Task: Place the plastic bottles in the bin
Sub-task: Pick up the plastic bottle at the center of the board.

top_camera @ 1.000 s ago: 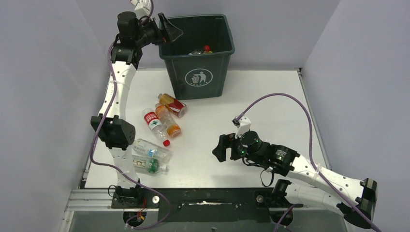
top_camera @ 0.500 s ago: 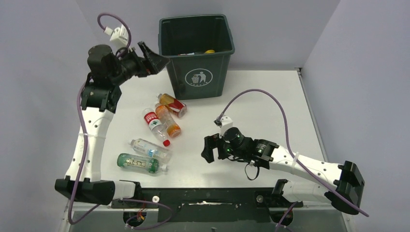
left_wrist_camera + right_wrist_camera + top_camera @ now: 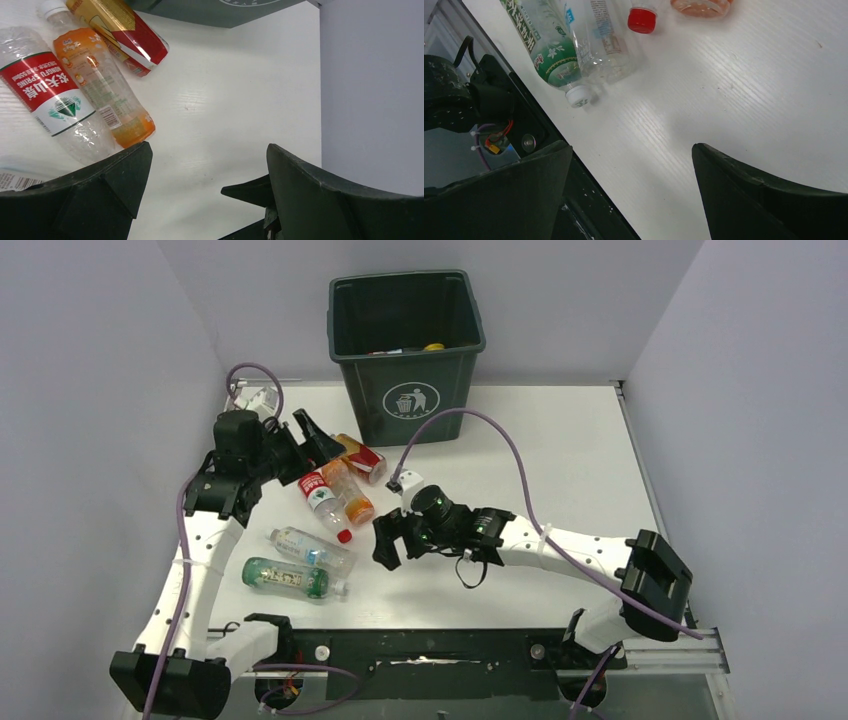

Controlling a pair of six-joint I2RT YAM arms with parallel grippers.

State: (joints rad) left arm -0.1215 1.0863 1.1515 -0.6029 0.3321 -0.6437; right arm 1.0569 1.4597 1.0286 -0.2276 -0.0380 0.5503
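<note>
I count five bottles [image 3: 322, 502] lying on the surface [image 3: 560, 460], left of centre. Three are fanned close together near the front of the one bin [image 3: 405, 405], and two lie nearer the arm bases. More bottles sit inside the bin, but I cannot count them. The left gripper [image 3: 320, 439] hovers just beside the far three, jaws wide and empty. The right gripper [image 3: 384, 542] is just right of the group. Its jaws are also wide, with no bottle between them.
</note>
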